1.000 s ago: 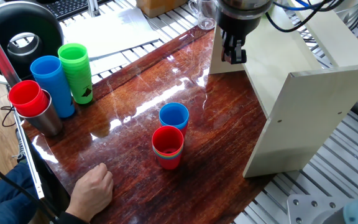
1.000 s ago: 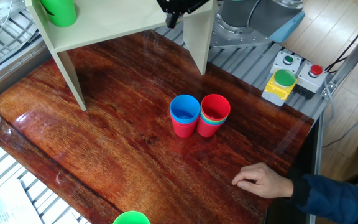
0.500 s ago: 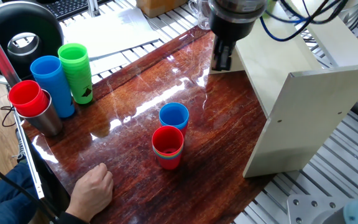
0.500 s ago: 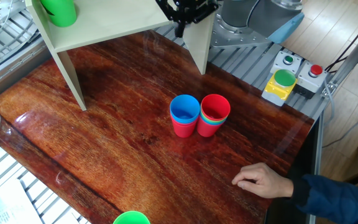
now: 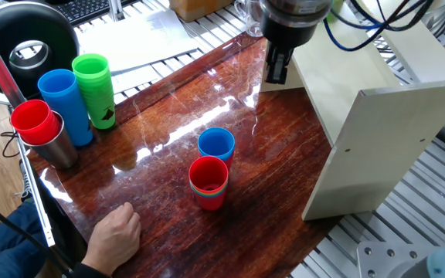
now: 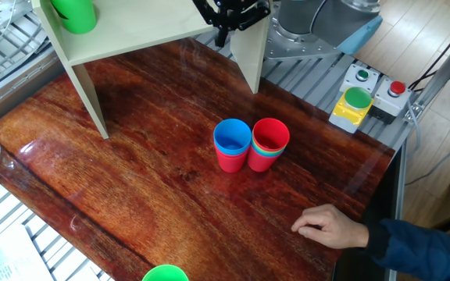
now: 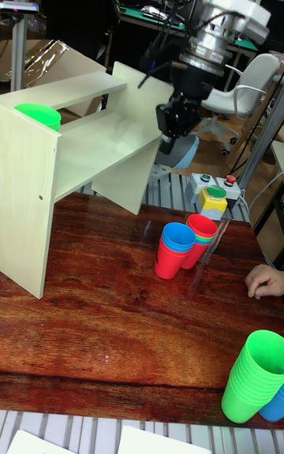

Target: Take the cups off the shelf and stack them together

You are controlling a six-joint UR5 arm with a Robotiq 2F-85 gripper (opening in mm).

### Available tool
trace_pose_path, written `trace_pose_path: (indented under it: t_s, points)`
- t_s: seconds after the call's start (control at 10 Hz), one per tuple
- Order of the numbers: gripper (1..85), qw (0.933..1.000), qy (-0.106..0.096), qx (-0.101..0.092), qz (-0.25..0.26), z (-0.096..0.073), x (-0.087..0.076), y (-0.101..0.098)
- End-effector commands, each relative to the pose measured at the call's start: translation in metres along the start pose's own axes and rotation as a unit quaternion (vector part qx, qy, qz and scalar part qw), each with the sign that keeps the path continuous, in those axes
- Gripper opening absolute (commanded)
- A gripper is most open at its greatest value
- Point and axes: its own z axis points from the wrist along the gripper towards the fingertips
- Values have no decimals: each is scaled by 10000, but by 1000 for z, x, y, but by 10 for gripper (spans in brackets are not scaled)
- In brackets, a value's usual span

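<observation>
My gripper (image 5: pixel 275 71) hangs closed and empty at the front corner of the cream shelf (image 5: pixel 377 131), above the table. A green cup (image 6: pixel 73 12) stands on the shelf's (image 6: pixel 123 31) far end, well away from the gripper (image 6: pixel 223 30); the tall fixed view also shows this green cup (image 7: pixel 38 117) on the shelf (image 7: pixel 87 150), left of the gripper (image 7: pixel 172 124). On the table a blue cup (image 5: pixel 216 144) sits nested in a red one. Touching it is a red-topped stack of cups (image 5: pixel 208 183).
A tall blue cup column (image 5: pixel 66 104) and a green one (image 5: pixel 95 89) stand at the table's left, beside a steel tumbler (image 5: pixel 56 147) holding a red cup (image 5: pixel 33 117). A person's hand (image 5: pixel 116 235) rests on the near edge. A button box (image 6: pixel 358 100) sits off the table.
Since a second ago the gripper has shifted a little along the shelf's front and turned about its wrist. The cups and the hand have stayed put.
</observation>
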Motion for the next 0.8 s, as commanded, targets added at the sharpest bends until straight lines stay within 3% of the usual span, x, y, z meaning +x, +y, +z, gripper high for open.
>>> trace_pose_path:
  t_s: [0.0, 0.1, 0.3, 0.5, 0.7]
  points:
    - [20, 9940, 102, -269, -1056, -49, 32, -53]
    - [83, 9899, 111, -208, -1399, -58, 47, -78]
    - [117, 9869, 251, -202, -1580, -64, 78, -100]
    - [117, 9845, 547, 190, -1655, -62, 113, -132]
    - [77, 9852, 655, 158, -1573, -57, 117, -132]
